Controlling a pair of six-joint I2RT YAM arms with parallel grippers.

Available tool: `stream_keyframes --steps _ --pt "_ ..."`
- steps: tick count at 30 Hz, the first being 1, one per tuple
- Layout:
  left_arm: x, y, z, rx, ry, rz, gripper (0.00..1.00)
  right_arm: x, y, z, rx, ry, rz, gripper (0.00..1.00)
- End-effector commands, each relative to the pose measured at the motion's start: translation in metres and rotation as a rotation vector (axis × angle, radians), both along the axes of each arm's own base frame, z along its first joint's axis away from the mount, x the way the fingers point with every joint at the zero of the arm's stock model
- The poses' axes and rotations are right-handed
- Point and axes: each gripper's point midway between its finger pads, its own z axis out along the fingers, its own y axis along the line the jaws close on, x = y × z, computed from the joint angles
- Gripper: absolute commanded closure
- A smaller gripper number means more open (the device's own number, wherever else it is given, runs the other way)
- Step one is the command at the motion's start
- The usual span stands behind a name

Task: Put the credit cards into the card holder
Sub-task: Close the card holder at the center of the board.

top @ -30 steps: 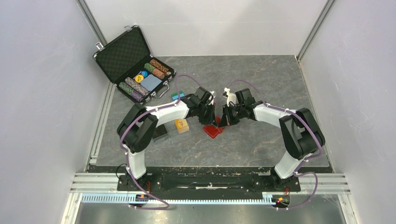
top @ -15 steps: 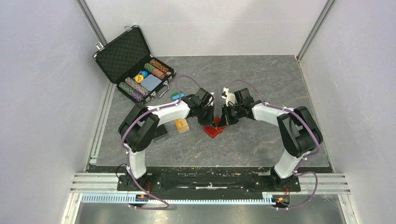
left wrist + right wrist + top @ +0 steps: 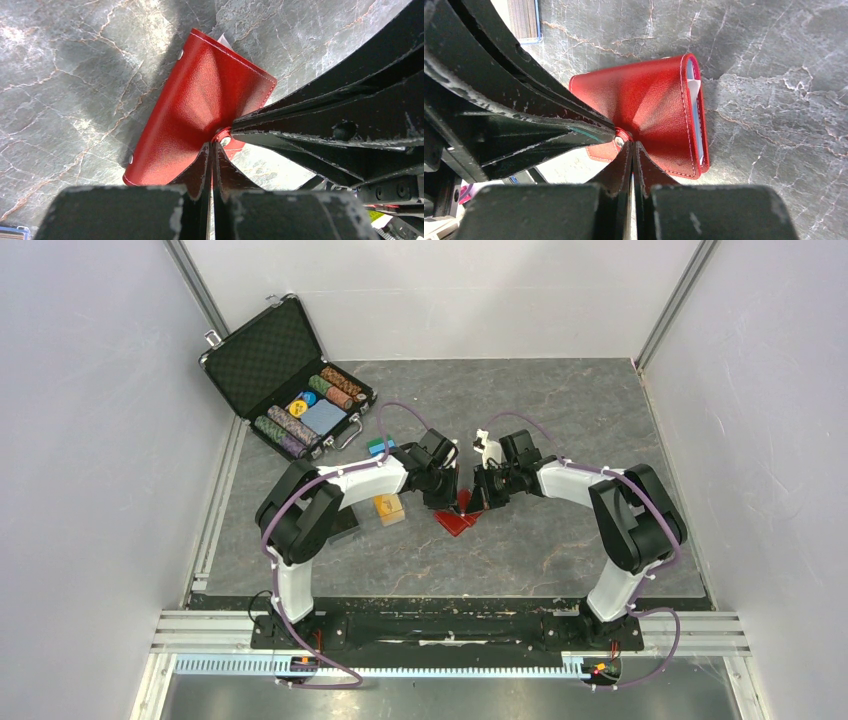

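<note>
Card holder [image 3: 200, 100], left claw [image 3: 212, 146] and right claw [image 3: 631, 145] pinched shut on it, arms angled inward

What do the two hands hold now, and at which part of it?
Both the left hand and the right hand pinch the red wallet, at its edge beside the metal clasp.
</note>
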Motion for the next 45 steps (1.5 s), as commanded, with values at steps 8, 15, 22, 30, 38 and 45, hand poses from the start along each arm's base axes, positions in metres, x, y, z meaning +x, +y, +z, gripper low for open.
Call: stream_keyframes --steps 8,15,22,30,38,45 --pt "0.018 -0.02 0.028 -0.079 -0.094 -0.043 0.98 0.017 0.011 0.025 0.043 -0.121 0.025 1.0" --pt "0.02 -0.019 0.032 -0.087 -0.118 -0.037 0.98 0.021 0.011 0.026 0.038 -0.124 0.013 1.0" --pt "0.019 -0.019 0.029 -0.087 -0.117 -0.044 0.98 0.022 0.011 0.024 0.035 -0.122 0.012 1.0" --pt "0.022 -0.019 0.03 -0.077 -0.127 -0.041 0.98 0.023 0.012 0.025 0.027 -0.117 0.005 1.0" --pt "0.024 -0.011 0.022 -0.028 -0.124 -0.019 0.98 0.023 0.012 0.023 0.018 -0.112 0.004 1.0" --pt "0.022 -0.004 0.01 0.018 -0.102 -0.009 0.98 0.016 0.01 0.012 -0.002 -0.087 0.006 1.0"
